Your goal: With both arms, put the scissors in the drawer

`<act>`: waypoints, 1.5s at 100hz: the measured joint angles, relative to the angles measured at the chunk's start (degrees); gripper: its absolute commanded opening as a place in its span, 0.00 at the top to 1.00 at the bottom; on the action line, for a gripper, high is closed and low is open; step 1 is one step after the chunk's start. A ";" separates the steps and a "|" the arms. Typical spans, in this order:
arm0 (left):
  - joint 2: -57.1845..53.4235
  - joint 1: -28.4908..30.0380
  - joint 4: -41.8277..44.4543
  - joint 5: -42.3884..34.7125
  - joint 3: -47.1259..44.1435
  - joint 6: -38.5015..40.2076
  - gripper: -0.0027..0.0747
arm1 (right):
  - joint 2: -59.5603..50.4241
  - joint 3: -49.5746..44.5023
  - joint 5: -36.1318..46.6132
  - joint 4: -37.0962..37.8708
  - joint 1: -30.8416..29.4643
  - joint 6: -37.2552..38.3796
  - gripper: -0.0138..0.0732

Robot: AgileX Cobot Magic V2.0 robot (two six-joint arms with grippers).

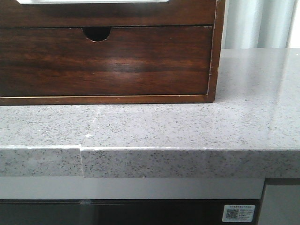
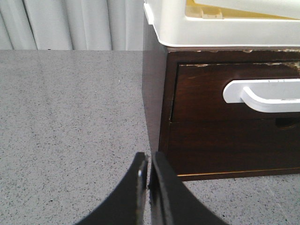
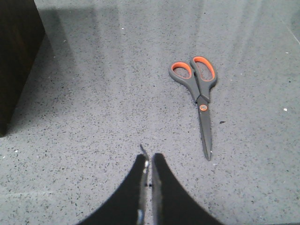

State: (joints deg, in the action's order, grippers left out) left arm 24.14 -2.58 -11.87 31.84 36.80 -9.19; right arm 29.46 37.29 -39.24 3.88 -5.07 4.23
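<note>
The scissors (image 3: 201, 105) have grey handles with orange lining. They lie closed and flat on the speckled grey counter, ahead of my right gripper (image 3: 150, 159) and off to one side. That gripper is shut on nothing. A dark wooden cabinet holds the drawer (image 2: 206, 91), the upper one with a plain front and a whitish round-cornered piece (image 2: 262, 93) on it. The front view shows only its lower strip (image 1: 108, 14). My left gripper (image 2: 149, 161) hangs shut and empty by the cabinet's near corner. Neither gripper nor the scissors appear in the front view.
Below sits a like drawer with a half-moon notch (image 1: 96, 33). A white plastic bin (image 2: 211, 28) rests on the cabinet top. The cabinet's side (image 3: 16, 56) edges the right wrist view. The counter's front edge (image 1: 150, 150) runs across, with curtains (image 1: 258, 23) behind.
</note>
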 measured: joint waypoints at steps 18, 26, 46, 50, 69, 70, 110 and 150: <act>0.00 0.00 0.00 -1.13 0.00 -0.05 0.26 | 0.00 0.00 0.58 1.85 0.00 0.00 0.26; 0.00 0.00 0.00 -1.23 0.00 -0.05 0.22 | 0.00 0.00 1.41 2.34 0.00 0.00 0.26; 0.00 0.00 0.10 -1.35 0.00 -0.14 0.24 | 0.00 0.00 1.56 2.63 0.00 0.00 0.26; 0.00 0.00 0.10 -1.35 0.00 -0.14 0.24 | 0.00 0.00 1.67 2.63 0.00 0.00 0.26; 0.00 0.00 -3.43 -2.33 0.00 -0.14 0.24 | 0.00 0.00 1.70 2.63 0.00 0.00 0.26; 0.00 0.00 -3.59 -2.42 0.00 -0.14 0.24 | 0.00 0.00 1.70 2.63 0.00 0.00 0.26; 0.47 0.00 -10.79 -3.03 0.00 -1.75 0.24 | 0.00 0.00 2.44 2.63 0.00 0.00 0.26; 8.43 0.00 -46.32 -2.06 -0.10 -2.66 0.24 | 0.00 0.00 2.57 2.63 0.00 0.00 0.26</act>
State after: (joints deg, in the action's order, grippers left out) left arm 32.57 -2.58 -58.19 29.78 36.70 -11.85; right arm 29.46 37.29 -36.66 6.50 -5.07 4.23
